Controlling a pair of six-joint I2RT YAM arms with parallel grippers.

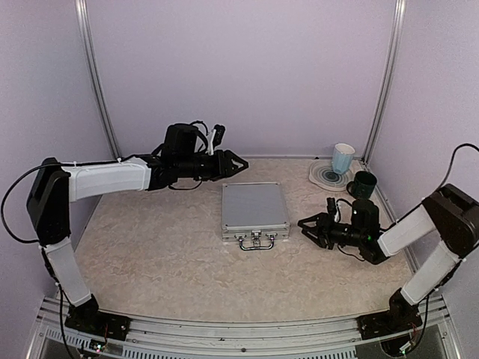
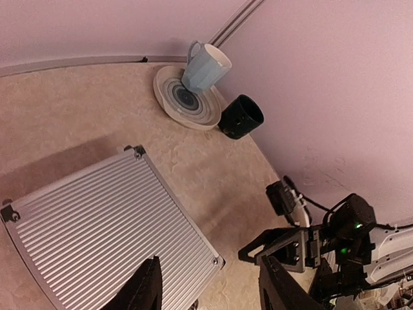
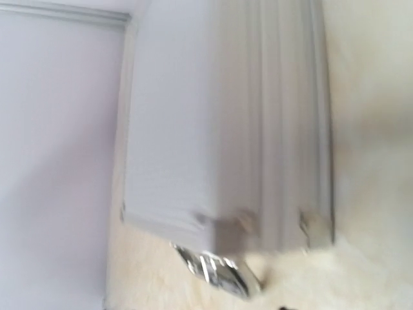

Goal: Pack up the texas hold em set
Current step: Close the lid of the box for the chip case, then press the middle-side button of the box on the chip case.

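We see the left arm with its elbow raised high and its forearm reaching level toward the right. Its hand point(image 1: 241, 165) hovers above the surface point(image 1: 165, 247) near the far left corner of the briefcase point(image 1: 254, 208). The fingers point(image 2: 145, 287) stand apart with nothing between them, so this hand is released.

The right arm sits low, with its forearm angled down and leftward. Its hand point(image 1: 305, 228) points at the right side of the briefcase, near the front corner but apart from it. Its jaws are spread and empty, so it is released too. Its own wrist view is blurred and shows the ribbed case side close up.

We count one silver aluminium briefcase, lid shut and flat in the middle of the surface. Its one handle point(image 1: 257, 241) faces the near edge.

At the far right corner we count two mugs. A light-blue mug point(image 1: 343, 158) stands on one round swirled coaster point(image 1: 328, 176), and a dark mug point(image 1: 363, 184) stands just beside it.
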